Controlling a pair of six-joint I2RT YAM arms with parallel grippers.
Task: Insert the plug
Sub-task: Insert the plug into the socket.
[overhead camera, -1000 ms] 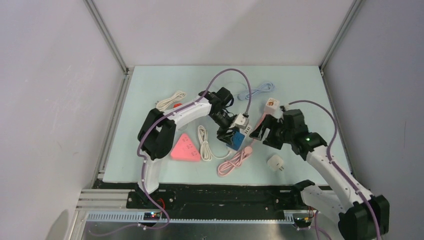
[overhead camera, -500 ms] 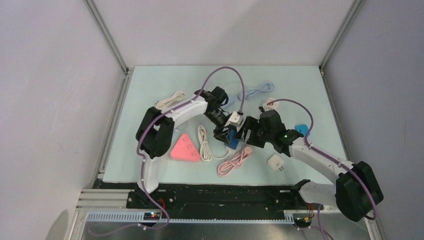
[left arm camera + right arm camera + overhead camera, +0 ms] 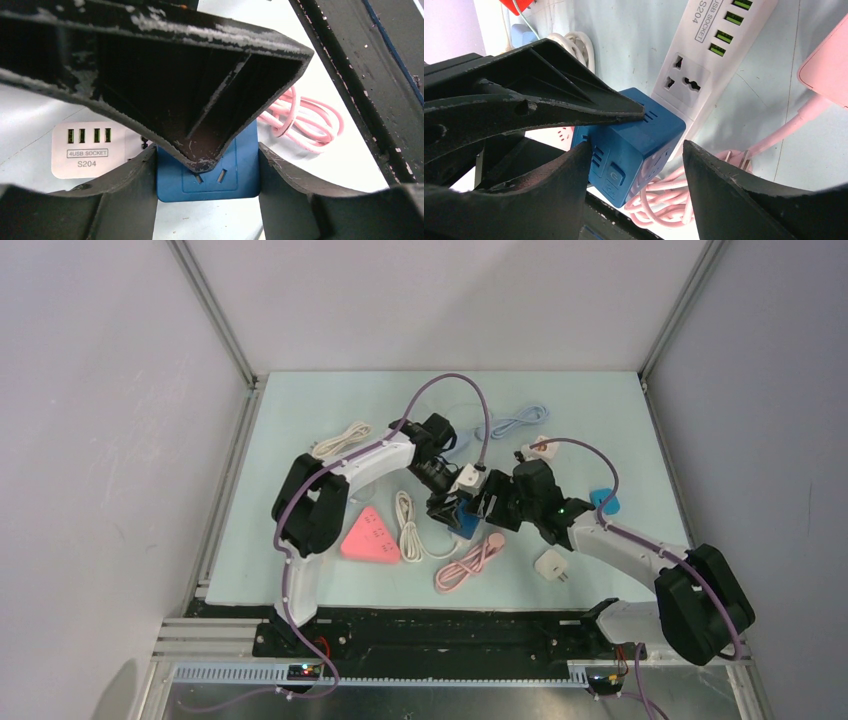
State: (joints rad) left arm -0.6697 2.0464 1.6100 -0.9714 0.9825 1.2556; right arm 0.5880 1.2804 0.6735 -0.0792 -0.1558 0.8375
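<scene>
From above, the blue socket cube point(image 3: 467, 521) sits near the middle of the pale table point(image 3: 600, 410), and both arms meet over it. The left gripper point(image 3: 450, 510) reaches it from 10 o'clock and the right gripper point(image 3: 487, 506) from 3 o'clock. A coiled pink cable point(image 3: 470, 562) lies at the cube's 6 o'clock. A white cable coil point(image 3: 408, 527) and a pink triangular block point(image 3: 371, 537) lie at its 9 o'clock, a white adapter point(image 3: 550, 565) at 4 o'clock, and a small blue plug point(image 3: 603, 502) well apart at 3 o'clock.

In the left wrist view, the left gripper's fingers point(image 3: 135, 187) press both side walls of the cube, clamping it at a middling width, with its slotted face toward the camera. One black finger of the right gripper covers the cube's 12 o'clock edge. The white power strip point(image 3: 87, 150), marked 4USB SOCKET, lies just beside the cube at 9 o'clock.

In the right wrist view, the right gripper's jaws stand apart astride the tilted cube. The finger at 9 o'clock touches its vented wall, while the one at 3 o'clock is just short of it. The cube overlaps the strip's end by the universal socket; whether they touch I cannot tell
</scene>
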